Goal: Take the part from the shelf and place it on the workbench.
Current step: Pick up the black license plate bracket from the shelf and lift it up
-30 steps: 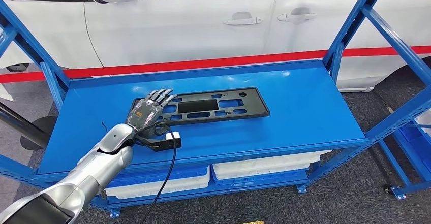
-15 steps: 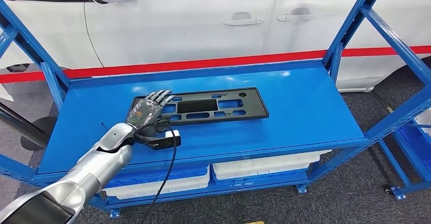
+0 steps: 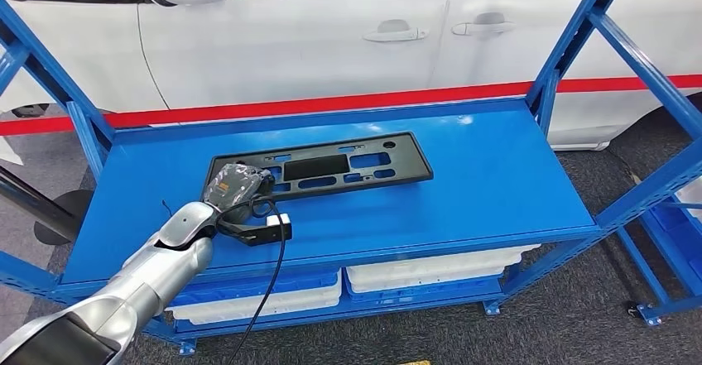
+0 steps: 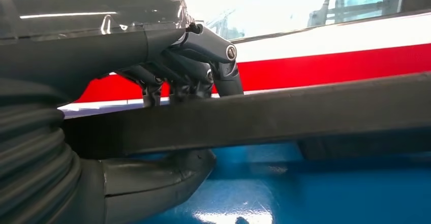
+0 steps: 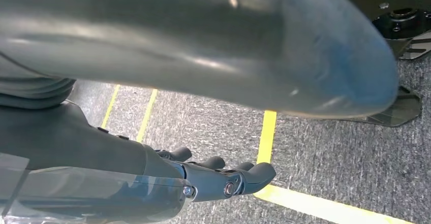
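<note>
The left hand [image 3: 233, 186] grips the near-left end of the black part [image 3: 331, 167], a flat, slotted plastic frame that stretches away from the hand to the right across the blue shelf [image 3: 497, 183]. In the left wrist view the fingers [image 4: 203, 66] curl down over the top of the part's edge [image 4: 284, 115] while the thumb [image 4: 162, 170] lies beneath it, so the frame is pinched between them. That same view shows a gap between the frame's underside and the shelf deck next to the thumb; whether the far end is off the deck I cannot tell. Just behind the hand, toward the robot, the small wrist camera box [image 3: 269, 227] and its black cable [image 3: 269, 299] hang beside the silver forearm. Beyond the hand and the part, past the back of the shelf, stands a white car [image 3: 331, 42] behind a red barrier belt. Below the deck sit white trays [image 3: 430, 274]. The right hand [image 5: 223, 176] hangs over grey carpet with yellow lines [image 5: 267, 135], its fingers loosely bent with nothing in them.
</note>
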{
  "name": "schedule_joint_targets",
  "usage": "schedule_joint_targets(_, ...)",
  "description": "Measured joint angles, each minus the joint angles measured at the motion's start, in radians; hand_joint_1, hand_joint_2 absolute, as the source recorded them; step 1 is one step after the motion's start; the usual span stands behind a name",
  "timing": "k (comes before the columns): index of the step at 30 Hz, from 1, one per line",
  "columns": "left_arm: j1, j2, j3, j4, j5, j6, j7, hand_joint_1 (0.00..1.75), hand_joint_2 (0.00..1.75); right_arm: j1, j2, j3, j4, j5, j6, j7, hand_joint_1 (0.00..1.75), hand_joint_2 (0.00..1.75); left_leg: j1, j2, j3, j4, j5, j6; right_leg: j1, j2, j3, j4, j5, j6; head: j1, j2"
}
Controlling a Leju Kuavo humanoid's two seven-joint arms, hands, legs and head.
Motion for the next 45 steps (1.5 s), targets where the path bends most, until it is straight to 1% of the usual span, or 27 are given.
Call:
schedule_joint_targets(13,0.0,0.0,0.0,0.0,0.0,0.001,-0.001,1.75,1.75,0.0,0.0,0.0,0.0,0.0,0.0,0.0,0.0,0.0,0.0,0.0,0.0,0.0,0.0,0.0,0.0,0.0,0.0,0.0,0.0,0.0,0.0,0.0)
schedule_joint_targets(19,0.003,0.0,0.0,0.001,-0.006,0.017,-0.008,1.75,1.75,0.0,0.0,0.0,0.0,0.0,0.0,0.0,0.0,0.0,0.0,0.0,0.0,0.0,0.0,0.0,0.0,0.0,0.0,0.0,0.0,0.0,0.0,0.0)
schedule_joint_targets(23,0.014,0.002,-0.006,0.001,-0.008,0.055,-0.042,1.75,1.75,0.0,0.0,0.0,0.0,0.0,-0.001,0.0,0.0,0.0,0.0,0.0,0.0,0.0,0.0,0.0,0.0,0.0,0.0,0.0,0.0,0.0,0.0,0.0)
schedule_joint_targets(26,0.035,0.005,-0.004,-0.013,0.036,0.112,-0.075,1.75,1.75,0.002,0.0,0.0,0.0,-0.005,-0.005,-0.002,0.0,0.0,0.0,0.0,0.0,0.0,0.0,0.0,0.0,0.0,0.0,0.0,0.0,0.0,0.0,0.0)
schedule_joint_targets(29,0.078,0.008,0.023,-0.082,0.051,0.157,-0.068,1.75,1.75,0.01,0.0,0.0,0.0,-0.013,-0.011,-0.007,0.0,0.0,0.0,0.0,-0.001,0.0,0.0,0.0,0.0,0.0,-0.001,0.0,0.0,0.0,0.0,0.0)
schedule_joint_targets(33,0.139,0.025,0.06,-0.228,0.009,0.157,-0.023,1.75,1.75,0.026,0.0,0.0,0.0,-0.017,-0.018,-0.014,0.0,0.0,0.0,0.0,-0.003,0.0,0.0,0.0,0.0,0.0,-0.003,0.0,0.0,0.0,0.0,0.0)
schedule_joint_targets(36,0.157,0.035,0.072,-0.295,0.003,0.153,-0.013,1.75,1.75,0.031,0.0,0.0,0.0,-0.017,-0.018,-0.015,0.0,0.0,0.0,0.0,-0.003,0.0,0.0,0.0,0.0,0.0,-0.003,0.0,0.0,0.0,0.0,0.0)
schedule_joint_targets(40,0.172,0.045,0.081,-0.341,-0.006,0.154,-0.01,1.75,1.75,0.033,0.0,0.0,0.0,-0.018,-0.018,-0.015,0.0,0.0,0.0,0.0,-0.003,0.0,0.0,0.0,0.0,0.0,-0.003,0.0,0.0,0.0,0.0,0.0)
schedule_joint_targets(43,0.187,0.051,0.095,-0.379,-0.061,0.159,-0.015,1.75,1.75,0.033,0.0,0.0,0.0,-0.018,-0.019,-0.016,0.0,0.0,0.0,0.0,-0.003,0.0,0.0,0.0,0.0,0.0,-0.003,0.0,0.0,0.0,0.0,0.0)
schedule_joint_targets(45,0.207,0.056,0.116,-0.43,-0.114,0.161,-0.022,1.75,1.75,0.033,0.0,0.0,0.0,-0.02,-0.02,-0.018,0.0,0.0,0.0,0.0,-0.003,0.0,0.0,0.0,0.0,0.0,-0.004,0.0,0.0,0.0,0.0,0.0)
